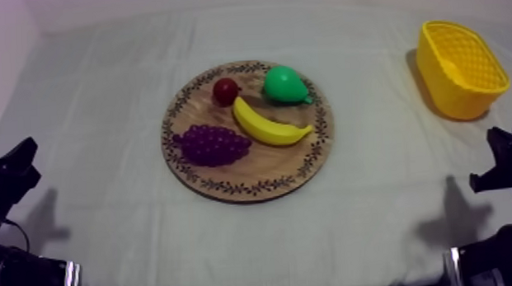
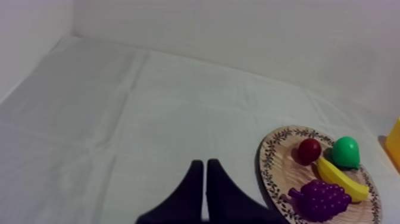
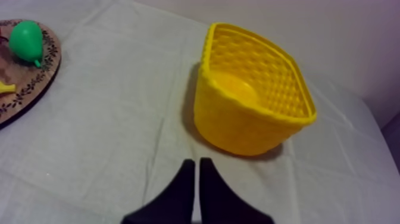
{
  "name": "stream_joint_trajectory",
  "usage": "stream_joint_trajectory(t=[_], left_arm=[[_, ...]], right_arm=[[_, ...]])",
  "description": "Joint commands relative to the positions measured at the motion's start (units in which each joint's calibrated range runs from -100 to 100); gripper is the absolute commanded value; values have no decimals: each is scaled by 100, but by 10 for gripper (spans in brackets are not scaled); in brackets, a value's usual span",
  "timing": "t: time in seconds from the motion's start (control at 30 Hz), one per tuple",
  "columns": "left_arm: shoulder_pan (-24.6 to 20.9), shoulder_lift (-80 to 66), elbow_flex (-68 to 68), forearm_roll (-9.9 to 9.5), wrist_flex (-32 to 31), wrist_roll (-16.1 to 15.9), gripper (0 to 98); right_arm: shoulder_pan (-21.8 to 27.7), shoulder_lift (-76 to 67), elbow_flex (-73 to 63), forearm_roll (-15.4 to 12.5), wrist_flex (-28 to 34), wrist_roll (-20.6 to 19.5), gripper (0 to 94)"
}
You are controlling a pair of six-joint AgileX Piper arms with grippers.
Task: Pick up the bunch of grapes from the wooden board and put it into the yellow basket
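A purple bunch of grapes (image 1: pixel 212 144) lies on the near left part of the round wooden board (image 1: pixel 309 150), beside a banana (image 1: pixel 268 126). The yellow basket (image 1: pixel 459 67) stands at the far right of the table, with nothing in it. My left gripper (image 1: pixel 13 168) hangs above the table at the left edge, far from the board. In the left wrist view its fingers (image 2: pixel 205 179) lie together as a narrow wedge over bare cloth, with the grapes (image 2: pixel 321 199) off to one side. My right gripper (image 1: pixel 507 154) hangs above the table at the right, its fingers (image 3: pixel 196 179) together just short of the basket (image 3: pixel 253 98).
A green pear (image 1: pixel 286 85) and a small red fruit (image 1: pixel 226 91) sit on the far part of the board. Open cloth lies between the board and the basket, and all along the front of the table.
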Motion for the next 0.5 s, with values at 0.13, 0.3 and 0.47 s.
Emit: stream_joint_trajectory(t=[0.13, 0.3, 0.47], left_arm=[[-1, 0, -4, 1, -3, 0, 1], [-1, 0, -4, 1, -3, 0, 1], [-1, 0, -4, 1, -3, 0, 1]], right_arm=[[-2, -4, 13, 0, 10, 71, 6], [-2, -4, 13, 0, 10, 67, 6], [-2, -4, -6, 3, -12, 82, 6]])
